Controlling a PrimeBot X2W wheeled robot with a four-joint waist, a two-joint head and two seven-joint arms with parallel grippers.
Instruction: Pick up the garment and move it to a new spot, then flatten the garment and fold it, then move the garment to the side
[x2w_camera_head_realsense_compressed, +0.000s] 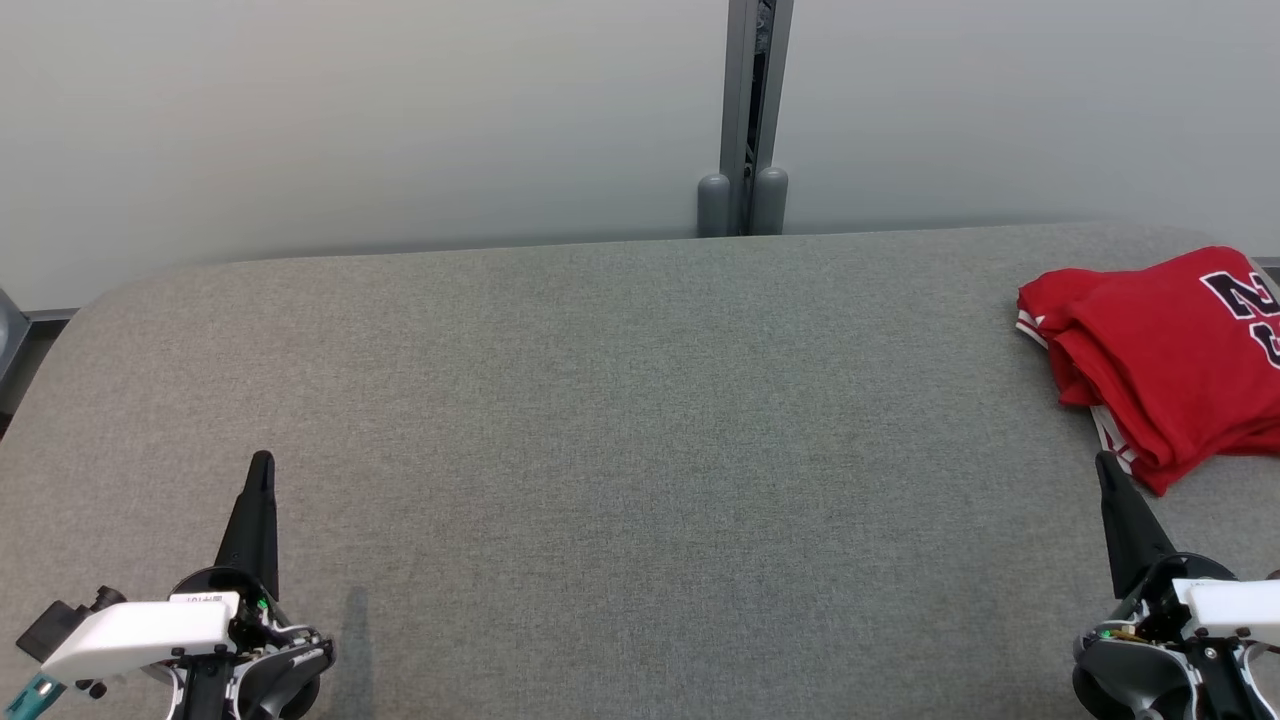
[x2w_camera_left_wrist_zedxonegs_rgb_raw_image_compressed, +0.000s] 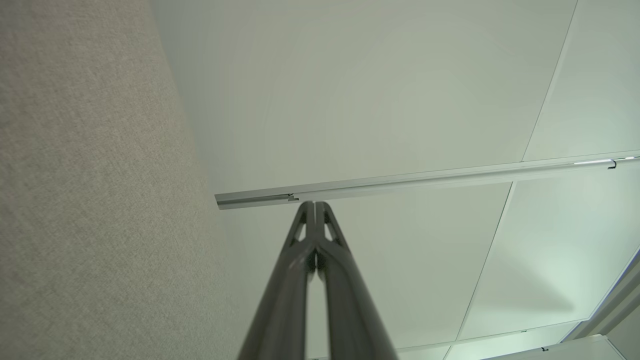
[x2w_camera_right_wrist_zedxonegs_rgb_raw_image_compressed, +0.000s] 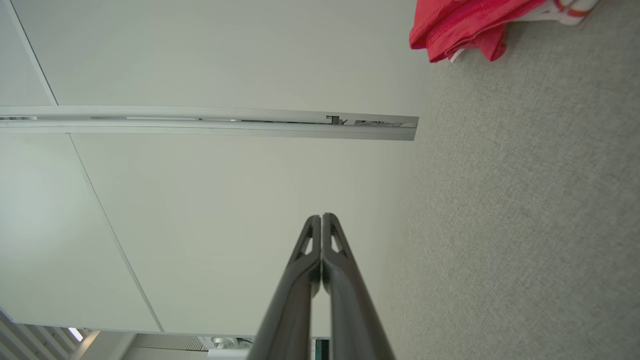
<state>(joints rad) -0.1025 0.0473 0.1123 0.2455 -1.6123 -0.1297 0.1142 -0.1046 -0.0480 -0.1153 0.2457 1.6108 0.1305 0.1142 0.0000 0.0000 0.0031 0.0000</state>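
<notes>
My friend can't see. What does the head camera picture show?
A red garment lies loosely folded at the right edge of the grey table. The left gripper and right gripper sit shut at the bottom corners, holding nothing.

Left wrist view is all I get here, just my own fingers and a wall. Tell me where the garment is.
Observer: The red garment lies at the right side of the grey table, cut off by the head view's right edge.
Operator: Give me its state.
Observer: It is folded into a loose stack, with part of a dark number showing on top.
Operator: Report the right gripper.
Observer: The right gripper is shut and empty. Its tip is close to the garment's near edge, and the right wrist view shows bare table between them.
</notes>
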